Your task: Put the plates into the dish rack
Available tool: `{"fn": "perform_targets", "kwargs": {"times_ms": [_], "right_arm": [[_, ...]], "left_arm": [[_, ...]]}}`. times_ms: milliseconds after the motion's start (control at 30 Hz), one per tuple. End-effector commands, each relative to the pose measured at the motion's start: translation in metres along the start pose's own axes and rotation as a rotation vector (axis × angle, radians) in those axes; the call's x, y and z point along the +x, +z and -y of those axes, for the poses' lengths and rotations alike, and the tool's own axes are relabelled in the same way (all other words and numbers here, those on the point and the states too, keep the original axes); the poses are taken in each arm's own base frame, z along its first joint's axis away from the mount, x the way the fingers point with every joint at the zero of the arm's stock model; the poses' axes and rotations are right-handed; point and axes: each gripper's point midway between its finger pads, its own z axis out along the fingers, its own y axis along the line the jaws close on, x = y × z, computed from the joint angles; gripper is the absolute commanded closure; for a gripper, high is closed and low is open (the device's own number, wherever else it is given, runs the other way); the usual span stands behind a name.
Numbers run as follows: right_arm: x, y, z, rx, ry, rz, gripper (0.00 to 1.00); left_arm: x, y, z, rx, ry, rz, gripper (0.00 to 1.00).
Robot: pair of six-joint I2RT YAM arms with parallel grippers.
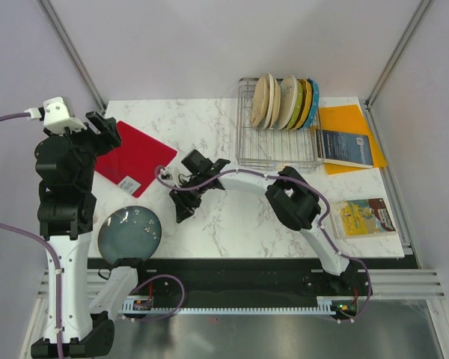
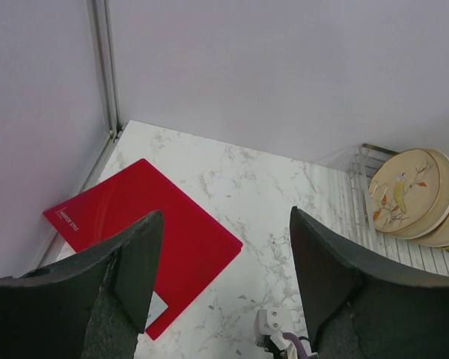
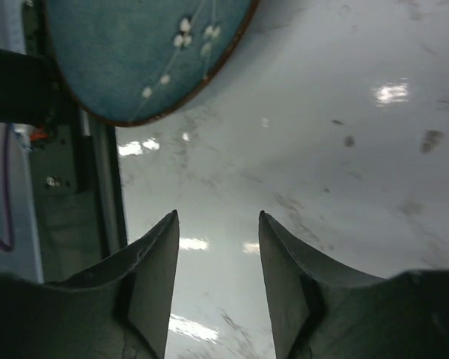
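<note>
The left gripper hangs over the red mat, jaws spread wide, nothing between them; the right gripper sits low over the table, jaws apart and empty too. The dark teal plate lies flat at the near-left table edge, ahead of that gripper, while the other plates stand upright in the dish rack, far right

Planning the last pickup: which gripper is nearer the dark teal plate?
Right. The right gripper sits low just right of the dark teal plate, open and empty. The left gripper is raised over the red mat, farther back.
</note>
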Motion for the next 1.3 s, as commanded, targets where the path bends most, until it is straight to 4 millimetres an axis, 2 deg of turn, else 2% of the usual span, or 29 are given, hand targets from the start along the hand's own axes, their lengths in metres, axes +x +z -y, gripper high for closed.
{"fn": "perform_targets", "kwargs": {"times_ms": [0, 67, 100, 133, 233, 267, 300, 333, 400, 600, 633, 667, 700, 733, 767, 833, 867, 933, 967, 1033, 1067, 1133, 1167, 1233, 1267], "right_arm": [[-0.058, 0.001, -0.049, -0.209, 0.024, 0.154, 0.43], [-0.053, 0.011, -0.052, -0.262, 0.142, 0.150, 0.42], [-0.062, 0.015, -0.055, -0.278, 0.138, 0.188, 0.41], [-0.059, 0.022, -0.053, -0.282, 0.191, 0.184, 0.40], [-0.056, 0.042, -0.054, -0.292, 0.207, 0.175, 0.37], [-0.061, 0.046, -0.053, -0.285, 0.227, 0.182, 0.37], [-0.053, 0.058, -0.049, -0.277, 0.254, 0.164, 0.36], [-0.056, 0.063, -0.046, -0.260, 0.266, 0.173, 0.36], [-0.048, 0.077, -0.030, -0.201, 0.326, 0.170, 0.35], [-0.036, 0.094, -0.018, -0.157, 0.341, 0.160, 0.35], [-0.037, 0.095, -0.018, -0.157, 0.337, 0.160, 0.38], [-0.035, 0.099, -0.020, -0.158, 0.326, 0.155, 0.49], [-0.035, 0.100, -0.020, -0.151, 0.323, 0.158, 0.55], [-0.035, 0.102, -0.019, -0.148, 0.322, 0.159, 0.66], [-0.034, 0.103, -0.020, -0.144, 0.322, 0.157, 0.85], [-0.033, 0.101, -0.020, -0.125, 0.314, 0.161, 0.95], [-0.039, 0.096, -0.022, -0.120, 0.304, 0.172, 1.00], [-0.036, 0.087, -0.023, -0.120, 0.299, 0.168, 1.00], [-0.047, 0.071, -0.022, -0.120, 0.294, 0.194, 1.00], [-0.044, 0.055, -0.017, -0.117, 0.310, 0.196, 1.00], [-0.058, 0.032, -0.012, -0.105, 0.306, 0.233, 1.00], [-0.060, 0.012, -0.008, -0.100, 0.318, 0.245, 1.00], [-0.075, -0.013, -0.007, -0.095, 0.305, 0.284, 1.00], [-0.082, -0.035, -0.006, -0.089, 0.310, 0.309, 1.00], [-0.093, -0.057, -0.007, -0.090, 0.304, 0.345, 1.00]], "left_arm": [[0.004, -0.006, -0.012, -0.047, 0.069, -0.004, 0.24], [0.011, -0.009, -0.012, -0.035, 0.070, -0.017, 0.24], [0.014, -0.010, -0.011, -0.029, 0.068, -0.026, 0.24], [0.017, -0.012, -0.009, -0.013, 0.060, -0.032, 0.24], [0.027, -0.015, -0.006, 0.017, 0.049, -0.062, 0.23], [0.029, -0.016, -0.007, 0.014, 0.046, -0.070, 0.23], [0.029, -0.017, -0.007, 0.017, 0.044, -0.070, 0.23], [0.030, -0.018, -0.008, 0.015, 0.042, -0.072, 0.23], [0.029, -0.020, -0.008, 0.013, 0.044, -0.070, 0.23], [0.029, -0.023, -0.010, 0.010, 0.037, -0.072, 0.22], [0.030, -0.023, -0.010, 0.010, 0.030, -0.074, 0.22], [0.031, -0.025, -0.010, 0.012, 0.027, -0.076, 0.22], [0.036, -0.024, -0.011, 0.013, 0.023, -0.087, 0.22], [0.039, -0.024, -0.011, 0.010, 0.018, -0.094, 0.22], [0.043, -0.024, -0.013, 0.003, 0.019, -0.106, 0.21], [0.055, -0.023, -0.017, -0.009, 0.015, -0.131, 0.21], [0.061, -0.023, -0.018, -0.011, 0.016, -0.143, 0.20], [0.076, -0.017, -0.022, -0.020, 0.027, -0.176, 0.17], [0.083, -0.015, -0.022, -0.011, 0.037, -0.192, 0.15], [0.098, -0.008, -0.027, -0.024, 0.059, -0.236, 0.09], [0.103, -0.006, -0.028, -0.025, 0.066, -0.249, 0.07], [0.101, -0.001, -0.028, -0.028, 0.072, -0.249, 0.00], [0.093, 0.001, -0.025, -0.014, 0.077, -0.218, 0.00], [0.078, 0.003, -0.021, 0.008, 0.100, -0.165, 0.00], [0.067, 0.004, -0.019, 0.018, 0.108, -0.118, 0.00]]}}
